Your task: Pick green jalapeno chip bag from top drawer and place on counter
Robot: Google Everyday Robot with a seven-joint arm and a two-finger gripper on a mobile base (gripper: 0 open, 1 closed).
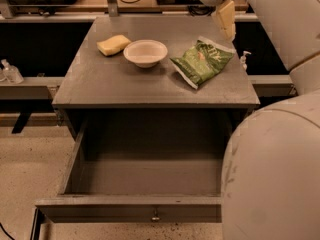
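The green jalapeno chip bag (202, 61) lies flat on the right side of the counter (115, 84), to the right of a white bowl. My gripper (226, 24) hangs well above the bag's far right corner, open and holding nothing, clear of the bag. The top drawer (125, 209) is pulled fully out below the counter and its inside shows nothing in it. Its small metal knob (156, 215) is centred on the front panel.
A white bowl (145, 52) and a yellow sponge (113, 44) sit at the back left of the counter. My pale arm and body (275, 174) fill the right side. A small clear bottle (11, 72) stands on a ledge at the left.
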